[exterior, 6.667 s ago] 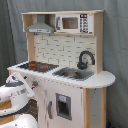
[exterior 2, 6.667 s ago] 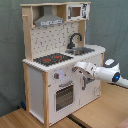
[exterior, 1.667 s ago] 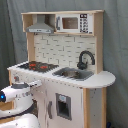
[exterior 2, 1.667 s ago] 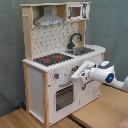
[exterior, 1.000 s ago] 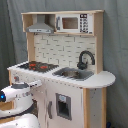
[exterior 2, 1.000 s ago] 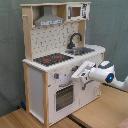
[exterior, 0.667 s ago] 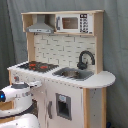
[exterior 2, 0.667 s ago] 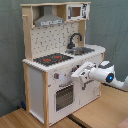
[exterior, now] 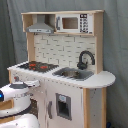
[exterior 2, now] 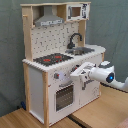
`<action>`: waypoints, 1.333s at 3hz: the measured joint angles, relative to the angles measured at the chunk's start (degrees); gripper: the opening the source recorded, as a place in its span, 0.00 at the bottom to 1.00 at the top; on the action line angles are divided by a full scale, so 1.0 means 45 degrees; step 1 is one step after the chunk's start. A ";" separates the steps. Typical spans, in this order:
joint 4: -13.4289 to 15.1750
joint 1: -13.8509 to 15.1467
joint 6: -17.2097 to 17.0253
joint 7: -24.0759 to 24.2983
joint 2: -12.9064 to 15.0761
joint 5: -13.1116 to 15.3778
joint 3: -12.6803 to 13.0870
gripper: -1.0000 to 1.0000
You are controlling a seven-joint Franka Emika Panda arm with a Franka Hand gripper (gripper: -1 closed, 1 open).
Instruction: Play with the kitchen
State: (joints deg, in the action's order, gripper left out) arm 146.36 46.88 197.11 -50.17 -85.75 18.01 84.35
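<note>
One white arm reaches level toward the front of the kitchen (exterior 2: 50,70), its claw (exterior 2: 76,74) by the knobs, grip unclear, on wooden tabletops (exterior 2: 30,120) before a grey curtain (exterior 2: 10,50).

Arm level, gripper (exterior 2: 75,75) seemingly closed.

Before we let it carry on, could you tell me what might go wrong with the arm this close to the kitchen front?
1. The end effector sits right at the kitchen front panel, by the knobs; pushing further could jam or scrape it against them.
2. The kitchen is tall and stands free on the tabletops, so a hard sideways push might shift or tip it.
3. The oven door is just below; a downward slip could catch on it.
</note>
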 joint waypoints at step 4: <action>-0.0181 -0.2356 -0.1770 0.4008 0.0002 -0.0304 -0.0014 1.00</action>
State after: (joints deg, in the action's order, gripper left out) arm 145.54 36.28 189.15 -32.13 -85.74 16.64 84.29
